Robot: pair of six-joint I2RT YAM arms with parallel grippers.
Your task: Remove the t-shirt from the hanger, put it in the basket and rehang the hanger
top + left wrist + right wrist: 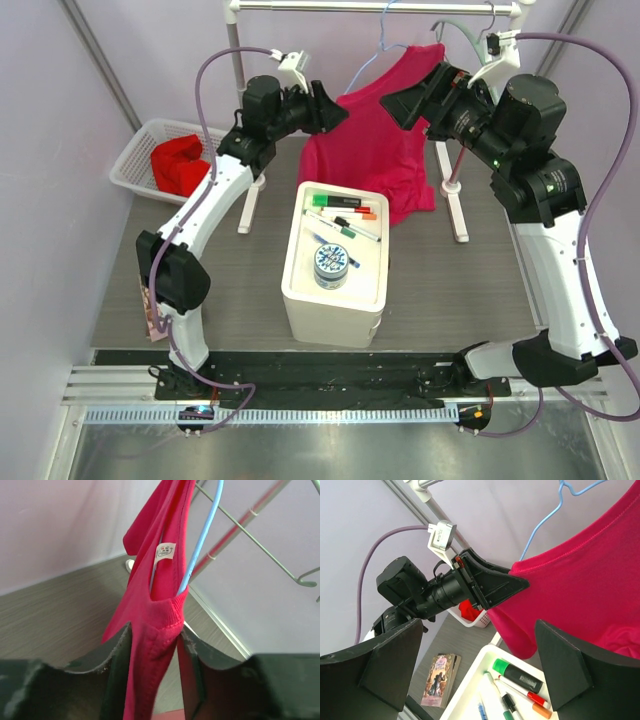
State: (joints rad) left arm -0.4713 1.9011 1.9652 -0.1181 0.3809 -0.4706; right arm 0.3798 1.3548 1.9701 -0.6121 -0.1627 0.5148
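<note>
Far on the left sits a white basket with a red cloth in it. Next comes the left claw. It is up against the left edge of the pink shirt. Its own camera shows a fold of the shirt, near the neck, between its two fingers, and both fingers touch the cloth. So it looks like it is closing on the shirt.

The shirt hangs on a blue hanger from the rail, with its long side going down. The hanger's arm goes into the shirt just above the left claw. I think the next pull must go down and to the left, off that arm.

On the right, the right claw is wide open and holds nothing. It is near the shirt's right shoulder but not touching it. The left claw is closer.
</note>
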